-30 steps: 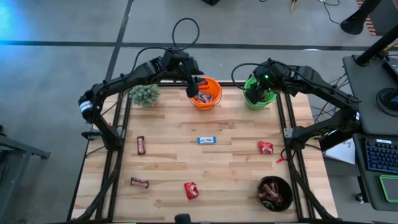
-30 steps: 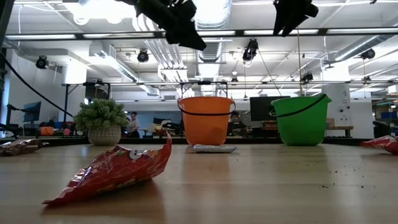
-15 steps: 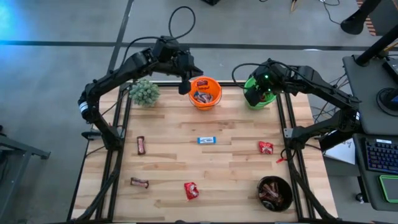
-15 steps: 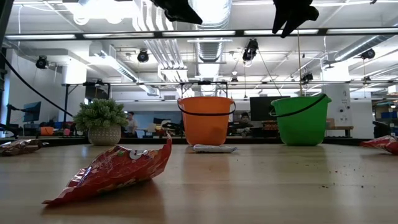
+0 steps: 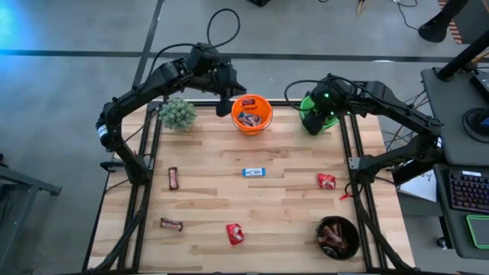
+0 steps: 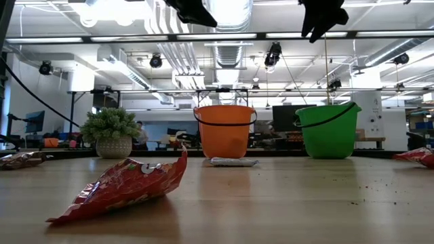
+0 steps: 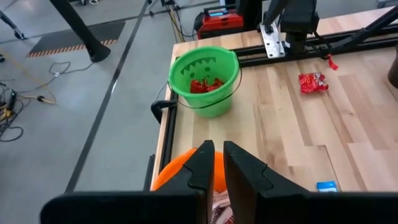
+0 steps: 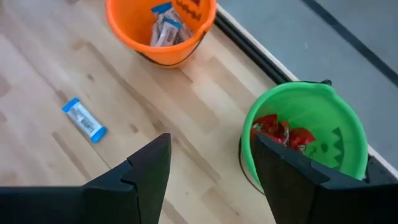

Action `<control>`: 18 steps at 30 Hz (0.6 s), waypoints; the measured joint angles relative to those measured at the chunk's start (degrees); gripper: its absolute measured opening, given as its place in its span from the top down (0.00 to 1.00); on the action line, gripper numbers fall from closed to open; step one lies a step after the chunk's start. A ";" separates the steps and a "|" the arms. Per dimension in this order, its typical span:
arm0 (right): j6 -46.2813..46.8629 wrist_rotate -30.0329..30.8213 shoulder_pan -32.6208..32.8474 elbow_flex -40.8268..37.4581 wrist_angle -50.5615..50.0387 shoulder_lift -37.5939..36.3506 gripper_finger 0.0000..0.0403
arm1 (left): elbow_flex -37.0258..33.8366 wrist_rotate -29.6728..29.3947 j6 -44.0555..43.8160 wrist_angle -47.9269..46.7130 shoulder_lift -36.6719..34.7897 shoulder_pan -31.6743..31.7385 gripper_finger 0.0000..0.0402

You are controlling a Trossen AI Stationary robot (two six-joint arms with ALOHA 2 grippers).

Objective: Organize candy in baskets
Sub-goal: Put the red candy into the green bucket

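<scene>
From above: left gripper pinched shut on nothing, parked off the far edge of the table just beside the orange pail; right gripper spread wide over the near rim of the green pail at the far right corner. Still loose on the boards — a blue-and-white bar mid-table, a red packet toward the right edge, another red packet at the near edge, two brown bars by the left edge; black bowl in the near right corner. Likely trouble: a shut left gripper sweeping back in low could clip the pail rim and tip it. From table level: both arms high, pails upright, a red wrapper close by. From the left wrist: fingers nearly together above orange plastic, green pail beyond with red candy inside. From the right wrist: wide fingers framing table and green pail — a drop here risks landing outside. Against a second ago: left gripper still by the orange pail at the far table edge, now closed; right arm barely shifted.
</scene>
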 joint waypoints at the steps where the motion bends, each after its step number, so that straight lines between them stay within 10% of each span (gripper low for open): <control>1: -1.03 -0.36 0.02 0.00 -0.02 0.00 0.46 | 0.00 0.00 -0.03 -0.22 0.00 0.00 0.95; 18: -4.99 0.91 0.04 -0.04 1.67 2.65 0.46 | -0.07 -0.17 -1.70 -2.12 0.02 0.00 0.96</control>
